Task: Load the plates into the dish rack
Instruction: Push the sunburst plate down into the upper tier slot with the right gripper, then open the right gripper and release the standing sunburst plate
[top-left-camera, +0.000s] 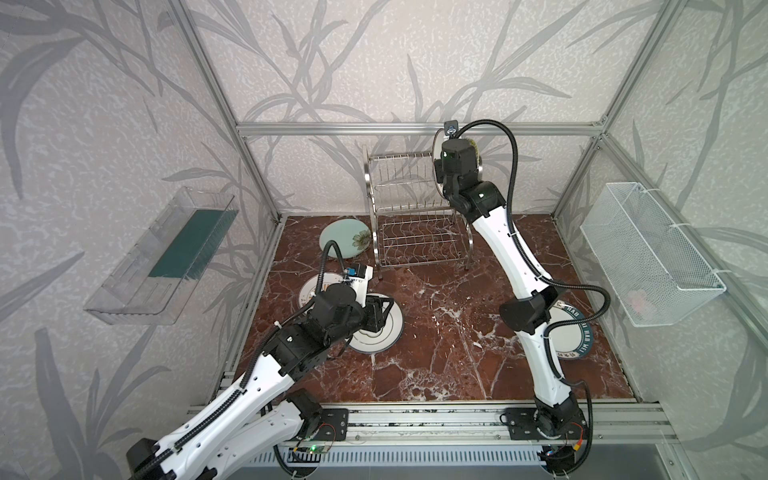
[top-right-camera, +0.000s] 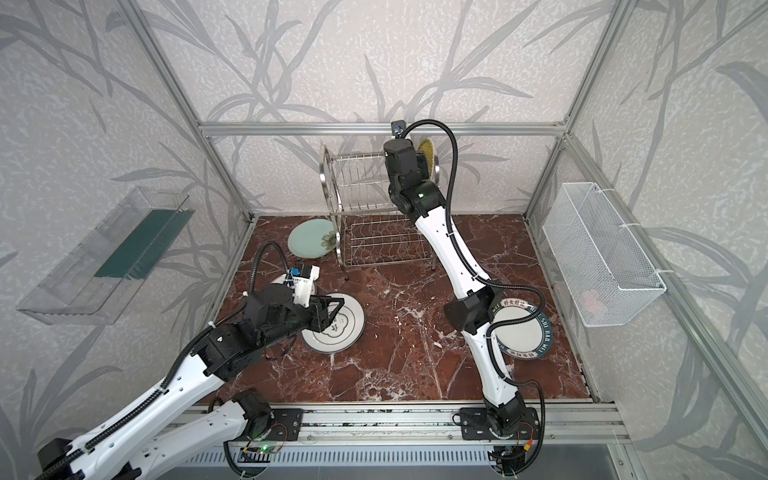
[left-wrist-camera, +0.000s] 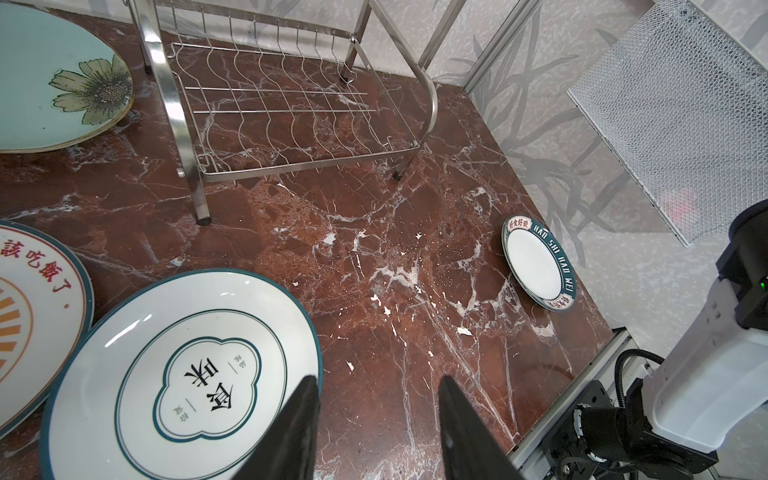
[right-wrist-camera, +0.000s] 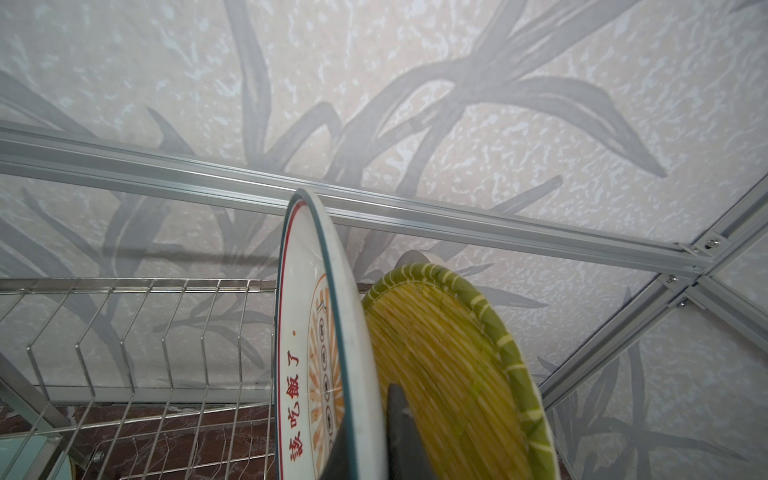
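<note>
1. Right wrist view:
   - right gripper (right-wrist-camera: 365, 449): fingers pinched on the rim of the round white plate with orange sunburst and red lettering (right-wrist-camera: 299, 332).
   - That plate stands on edge, upright.
   - Just beside it is the round yellow ribbed plate with green rim (right-wrist-camera: 436, 353), also on edge.
   - Both sit at one end of the top tier of the shiny stainless-steel wire dish rack (right-wrist-camera: 124, 285).
   - Can't tell whether the gripped plate's lower edge is seated in a slot.
2. Left wrist view:
   - left gripper (left-wrist-camera: 380, 432): fingers (left-wrist-camera: 299, 428) moderately apart, holding nothing.
   - One finger is over the rim of the round white plate with teal quatrefoil centre (left-wrist-camera: 104, 395). The other is over the bare red-brown marble tabletop (left-wrist-camera: 374, 249). Contact can't be judged.
   - That plate lies flat, its rim overlapping the second white sunburst plate (left-wrist-camera: 33, 291).
   - The pale mint round plate with flower (left-wrist-camera: 41, 83) lies flat just beside the rack's side frame.
   - The white round plate with teal lettered rim (left-wrist-camera: 536, 262) lies flat, well apart, near the tabletop edge.
3. Both top views:
   - The right arm reaches up to the right end of the rack's top tier; its fingers are hidden behind the wrist.
   - The left gripper (top-left-camera: 378, 316) hovers over the quatrefoil plate at front left.
   - The teal-rim plate is partly covered by the right arm's elbow.
   - The clear plastic tray (top-left-camera: 158, 257) is on the left wall and the white mesh basket (top-left-camera: 648, 257) on the right wall.
</note>
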